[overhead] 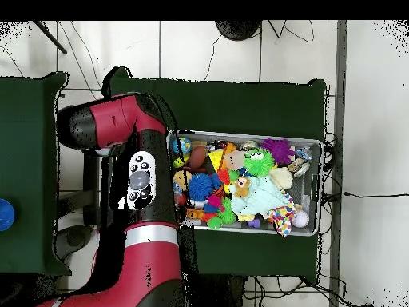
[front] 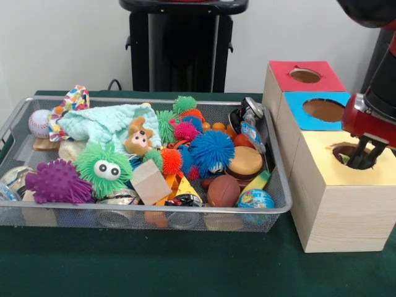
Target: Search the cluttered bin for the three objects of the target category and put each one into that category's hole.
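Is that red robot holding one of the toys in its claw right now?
It cannot be told. The claw reaches down into the hole of the yellow-topped box, so its tips and anything between them are hidden.

the arm [overhead: 132,240] is glossy red with black joints and a silver band around one link. a white panel on it carries a grey oval pad with round buttons. the wrist housing [front: 370,119] is red, ending in dark, slim gripper [front: 361,158] parts.
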Robot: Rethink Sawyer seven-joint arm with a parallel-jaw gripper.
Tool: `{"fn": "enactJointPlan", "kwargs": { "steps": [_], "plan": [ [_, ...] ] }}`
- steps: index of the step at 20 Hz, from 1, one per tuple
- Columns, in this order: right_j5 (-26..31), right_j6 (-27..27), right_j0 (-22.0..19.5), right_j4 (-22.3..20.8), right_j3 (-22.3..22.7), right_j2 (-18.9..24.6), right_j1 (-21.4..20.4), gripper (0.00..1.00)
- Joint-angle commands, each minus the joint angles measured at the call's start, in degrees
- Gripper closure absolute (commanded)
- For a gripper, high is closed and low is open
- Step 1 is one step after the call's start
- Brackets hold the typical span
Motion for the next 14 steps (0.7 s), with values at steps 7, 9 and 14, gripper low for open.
{"fn": "enactJointPlan", "kwargs": {
  "steps": [7, 9, 14],
  "plan": [
    [3.7, -10.9, -2.0, -2.9, 1.7, 5.4, 0.7, 1.00],
    [4.3, -8.7, -2.0, -1.7, 1.7, 5.1, -0.9, 1.00],
    [10.0, -5.4, -1.5, -0.1, -3.7, 4.1, -3.6, 1.00]
  ]
}}
